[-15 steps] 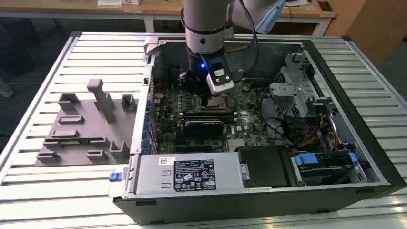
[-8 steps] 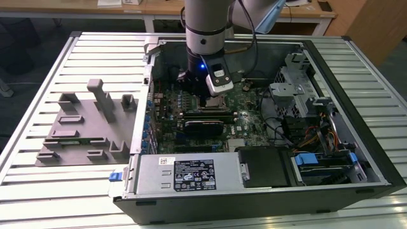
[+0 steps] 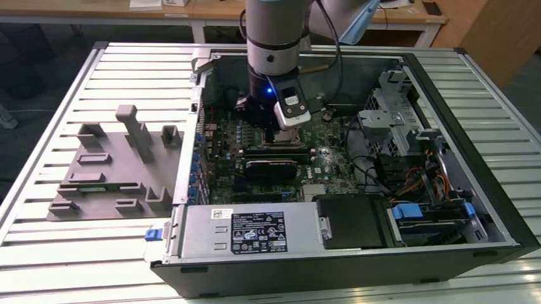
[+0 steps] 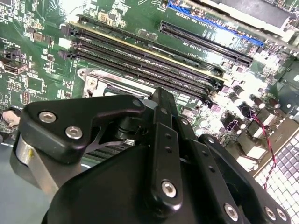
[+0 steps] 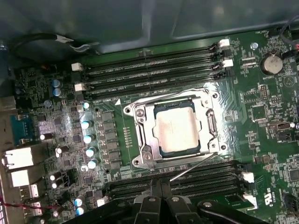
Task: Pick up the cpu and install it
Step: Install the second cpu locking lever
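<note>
hovering over the open pc case (image 3: 439, 190), gripper (image 3: 283, 136) just above the motherboard (image 5: 261, 121), probably lined up with the socket (image 5: 140, 135). cpu (image 5: 176, 130) sitting flat inside that metal frame, silvery top facing up, edges square with the memory slots (image 5: 149, 70), slightly taller than wide. gripper closed, nothing visibly held.

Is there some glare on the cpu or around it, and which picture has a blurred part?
In the first wrist view, the cpu looks washed out under bright light, and the metal socket frame around it shines with glare. In the second wrist view, the gripper close to the lens looks soft, while the motherboard behind stays sharper.
</note>
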### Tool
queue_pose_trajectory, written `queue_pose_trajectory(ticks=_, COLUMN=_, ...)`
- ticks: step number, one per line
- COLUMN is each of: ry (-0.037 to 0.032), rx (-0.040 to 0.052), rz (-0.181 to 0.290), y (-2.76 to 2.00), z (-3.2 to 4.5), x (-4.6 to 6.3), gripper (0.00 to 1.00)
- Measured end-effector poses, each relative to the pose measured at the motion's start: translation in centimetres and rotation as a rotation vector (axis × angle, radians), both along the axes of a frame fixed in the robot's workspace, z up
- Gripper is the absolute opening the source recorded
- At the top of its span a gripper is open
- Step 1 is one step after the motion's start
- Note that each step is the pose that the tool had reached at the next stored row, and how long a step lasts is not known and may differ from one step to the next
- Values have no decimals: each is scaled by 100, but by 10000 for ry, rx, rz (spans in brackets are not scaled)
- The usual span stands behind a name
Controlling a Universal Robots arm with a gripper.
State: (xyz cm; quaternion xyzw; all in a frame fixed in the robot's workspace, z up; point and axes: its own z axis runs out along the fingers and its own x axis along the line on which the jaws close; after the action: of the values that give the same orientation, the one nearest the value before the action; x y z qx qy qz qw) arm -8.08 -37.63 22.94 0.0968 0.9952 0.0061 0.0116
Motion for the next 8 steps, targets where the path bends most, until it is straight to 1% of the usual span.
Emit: queue_pose_trajectory(ticks=8, ry=-1, rx=448, rz=364, y=-2, z=-19, x=0, gripper=11)
